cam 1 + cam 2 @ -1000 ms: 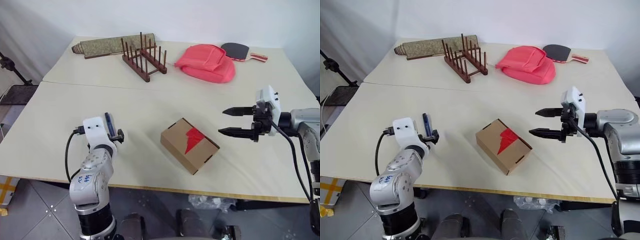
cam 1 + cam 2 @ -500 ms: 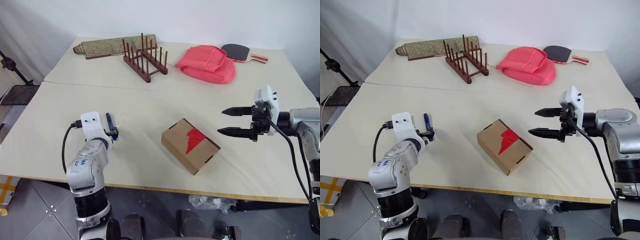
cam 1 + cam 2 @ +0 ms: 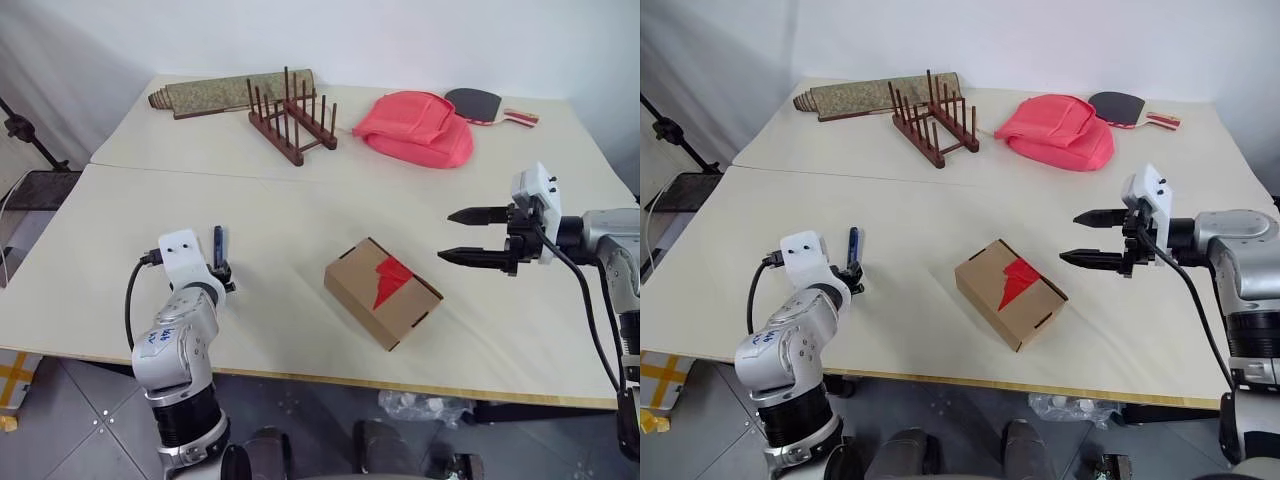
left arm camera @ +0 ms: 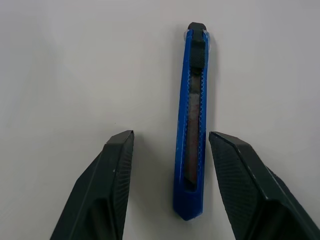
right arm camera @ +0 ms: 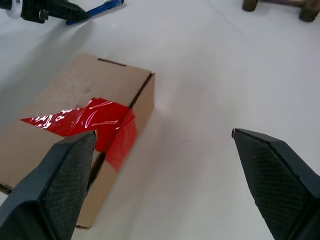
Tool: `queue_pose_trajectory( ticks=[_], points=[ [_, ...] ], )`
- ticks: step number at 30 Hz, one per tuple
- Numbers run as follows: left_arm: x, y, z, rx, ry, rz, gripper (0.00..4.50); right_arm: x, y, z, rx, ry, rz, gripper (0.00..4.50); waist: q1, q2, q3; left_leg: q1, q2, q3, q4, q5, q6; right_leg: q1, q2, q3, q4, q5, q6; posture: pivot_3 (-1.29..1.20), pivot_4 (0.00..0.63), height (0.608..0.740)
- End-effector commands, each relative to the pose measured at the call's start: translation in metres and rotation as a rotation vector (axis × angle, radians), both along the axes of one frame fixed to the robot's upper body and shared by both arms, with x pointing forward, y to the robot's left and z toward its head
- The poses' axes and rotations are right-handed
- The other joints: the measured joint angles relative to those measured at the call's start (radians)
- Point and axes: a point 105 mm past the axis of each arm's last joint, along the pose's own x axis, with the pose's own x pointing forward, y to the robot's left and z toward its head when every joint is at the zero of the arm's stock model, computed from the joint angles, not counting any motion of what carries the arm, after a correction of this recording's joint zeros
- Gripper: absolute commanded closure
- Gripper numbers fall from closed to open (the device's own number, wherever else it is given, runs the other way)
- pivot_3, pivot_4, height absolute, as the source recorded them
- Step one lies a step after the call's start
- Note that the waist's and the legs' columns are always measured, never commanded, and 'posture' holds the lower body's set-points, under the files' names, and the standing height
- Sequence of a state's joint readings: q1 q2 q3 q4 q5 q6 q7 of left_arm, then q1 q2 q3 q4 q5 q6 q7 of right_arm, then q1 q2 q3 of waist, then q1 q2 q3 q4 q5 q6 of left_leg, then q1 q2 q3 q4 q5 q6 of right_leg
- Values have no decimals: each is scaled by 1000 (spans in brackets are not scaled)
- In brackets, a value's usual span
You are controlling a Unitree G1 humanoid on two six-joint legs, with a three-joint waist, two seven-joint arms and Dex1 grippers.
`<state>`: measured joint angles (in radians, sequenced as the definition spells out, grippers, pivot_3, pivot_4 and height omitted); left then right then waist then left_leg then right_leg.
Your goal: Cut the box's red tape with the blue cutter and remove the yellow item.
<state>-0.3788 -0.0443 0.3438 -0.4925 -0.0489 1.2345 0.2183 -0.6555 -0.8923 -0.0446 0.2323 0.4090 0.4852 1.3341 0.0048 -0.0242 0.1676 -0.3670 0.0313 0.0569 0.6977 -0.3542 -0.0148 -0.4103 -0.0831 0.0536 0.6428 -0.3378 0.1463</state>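
- The left gripper (image 4: 170, 145) is narrowing its jaws compared with a second ago; they are now standing partly open around the blue cutter (image 4: 192, 120), without gripping it.
- The blue cutter is lying flat on the table (image 3: 300, 210), slim and pen-shaped.
- The box (image 3: 382, 291) is sitting mid-table, ragged red tape (image 3: 391, 279) crossing its top.
- The right gripper (image 3: 470, 235) is hovering beside the box, jaws wide and empty, unchanged.

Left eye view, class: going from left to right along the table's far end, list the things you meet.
Rolled greenish woven mat → dark wooden peg rack → pink-red fabric bag → black table-tennis paddle.
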Motion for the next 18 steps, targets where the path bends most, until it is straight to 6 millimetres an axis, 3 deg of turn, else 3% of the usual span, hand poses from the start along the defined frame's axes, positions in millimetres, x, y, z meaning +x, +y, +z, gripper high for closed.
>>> queue_pose_trajectory(
  ticks=[1, 4, 16, 18],
  points=[
    [-7, 4, -25, -9, 117, 1, 2494, -1, 1, 8, -3, -34, 21, 0, -1, 0, 0, 0, 0, 0, 0, 0, 0, 0, 0, 0, 0, 0, 0, 0, 150, 740],
    [-8, 6, -25, -6, 124, -7, 3085, -2, 2, 9, -5, -37, 27, 0, -4, 0, 0, 0, 0, 0, 0, 0, 0, 0, 0, 0, 0, 0, 0, 0, 150, 740],
    [-12, 21, -21, 52, 143, -40, 3085, -19, 28, 25, 23, -79, 110, 0, -7, 1, 0, 0, 1, 0, 0, 0, 0, 0, 0, 0, 0, 0, 0, 0, 150, 740],
    [-12, 22, -21, 57, 150, -40, 3454, -21, 32, 26, 25, -82, 119, 0, -7, 1, 0, 0, 1, -1, 0, 0, 0, 0, 0, 0, 0, 0, 0, 0, 150, 740]
  ],
)
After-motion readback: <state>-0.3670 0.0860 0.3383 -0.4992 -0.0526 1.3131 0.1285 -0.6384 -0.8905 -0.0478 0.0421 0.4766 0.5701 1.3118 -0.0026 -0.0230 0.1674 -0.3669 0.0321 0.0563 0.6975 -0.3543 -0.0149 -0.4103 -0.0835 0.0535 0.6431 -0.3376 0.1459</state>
